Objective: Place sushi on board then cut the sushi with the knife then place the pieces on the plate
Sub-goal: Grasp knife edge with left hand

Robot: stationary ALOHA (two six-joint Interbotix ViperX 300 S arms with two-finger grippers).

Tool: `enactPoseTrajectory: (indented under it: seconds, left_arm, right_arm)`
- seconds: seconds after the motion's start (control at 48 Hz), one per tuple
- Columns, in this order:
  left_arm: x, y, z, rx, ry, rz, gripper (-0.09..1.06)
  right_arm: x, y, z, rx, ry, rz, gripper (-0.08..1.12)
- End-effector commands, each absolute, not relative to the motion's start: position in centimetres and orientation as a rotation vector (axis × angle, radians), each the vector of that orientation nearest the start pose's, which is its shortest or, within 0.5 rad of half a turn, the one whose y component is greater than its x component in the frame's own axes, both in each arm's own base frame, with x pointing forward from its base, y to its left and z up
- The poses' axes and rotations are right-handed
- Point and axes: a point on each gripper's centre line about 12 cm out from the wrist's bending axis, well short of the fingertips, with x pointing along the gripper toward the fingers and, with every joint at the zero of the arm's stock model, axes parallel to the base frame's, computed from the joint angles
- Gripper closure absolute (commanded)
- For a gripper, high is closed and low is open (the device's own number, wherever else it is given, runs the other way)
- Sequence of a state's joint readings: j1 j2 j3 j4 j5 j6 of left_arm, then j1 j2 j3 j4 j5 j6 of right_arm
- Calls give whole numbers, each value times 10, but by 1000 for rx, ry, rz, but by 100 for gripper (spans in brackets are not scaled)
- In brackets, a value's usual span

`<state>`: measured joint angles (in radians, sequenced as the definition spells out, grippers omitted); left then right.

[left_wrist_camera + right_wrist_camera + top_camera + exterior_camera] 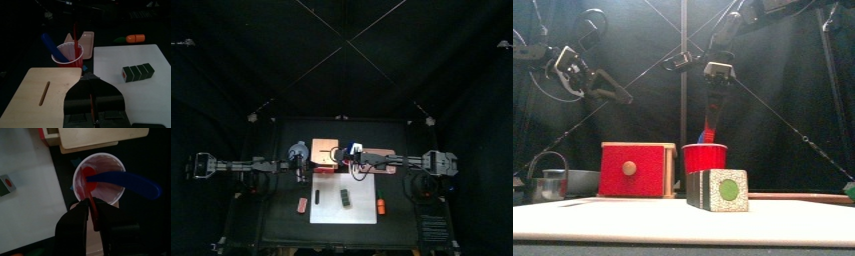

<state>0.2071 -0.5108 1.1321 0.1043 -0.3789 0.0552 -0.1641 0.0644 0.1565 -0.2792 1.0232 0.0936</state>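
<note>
The dark green sushi roll [346, 199] [718, 189] [139, 72] lies on the white cutting board [362, 187] [130, 57]. Behind the board stands the red cup [706, 158] [70, 53] [100, 170] with the blue knife [50, 44] [130, 184] leaning in it. My right gripper [349, 155] [714, 105] [91, 208] hangs over the cup, shut on the handle of the red knife [89, 185], whose blade is still inside. My left gripper [298, 155] [573, 70] [87, 80] rests high above the wooden box, jaws together and empty. The pink tray [87, 40] lies right of the cup.
The wooden box [327, 148] [636, 170] [47, 95] with its red drawer front stands left of the cup. A metal pot [551, 183] sits at the far left. Orange toy foods [302, 205] [382, 207] lie beside the board on either side.
</note>
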Motion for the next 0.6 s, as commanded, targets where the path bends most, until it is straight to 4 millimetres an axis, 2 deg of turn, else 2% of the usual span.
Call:
enactPoseTrajectory:
  seconds: [0.021,0.354,0.562,0.604]
  left_arm:
    - [261,52,220,121,232,156,86]
    - [260,52,219,117,237,161,86]
    - [260,52,219,117,237,161,86]
    - [259,52,217,116,241,160,86]
  right_arm:
    - [403,-95,267,-90,1190,-324,61]
    - [397,-93,284,-71,1162,-337,61]
    - [376,-90,306,-60,1122,-343,61]
    - [371,-88,315,-57,1082,-340,61]
